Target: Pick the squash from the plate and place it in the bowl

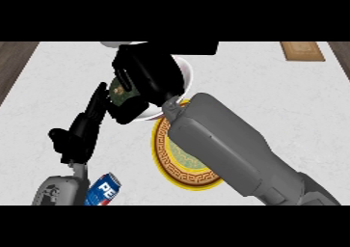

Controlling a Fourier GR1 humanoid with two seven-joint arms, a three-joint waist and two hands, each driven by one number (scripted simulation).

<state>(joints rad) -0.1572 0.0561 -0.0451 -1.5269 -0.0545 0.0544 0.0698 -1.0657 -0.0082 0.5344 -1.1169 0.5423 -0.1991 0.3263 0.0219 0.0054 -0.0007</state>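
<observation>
Right forearm (234, 154) is lying nearest, crossing the frame from lower right and covering much of the plate (162, 154), whose gold patterned rim is showing at its left side. My right hand (145, 72) is hovering over the white bowl (186, 72), fingers curling down round something green and speckled, probably the squash (122, 91); most of it is hidden by the hand, so I cannot tell for sure. Whether it is touching the bowl's inside I cannot tell either. My left hand (81, 130) is standing at the left, fingers straight and pointing up, holding nothing, well apart from the plate. Just beside that wrist, at the lower edge, a blue can (102, 190) is lying tilted on the white desk (277, 96). A wooden board (302, 50) is sitting at the far right corner.
</observation>
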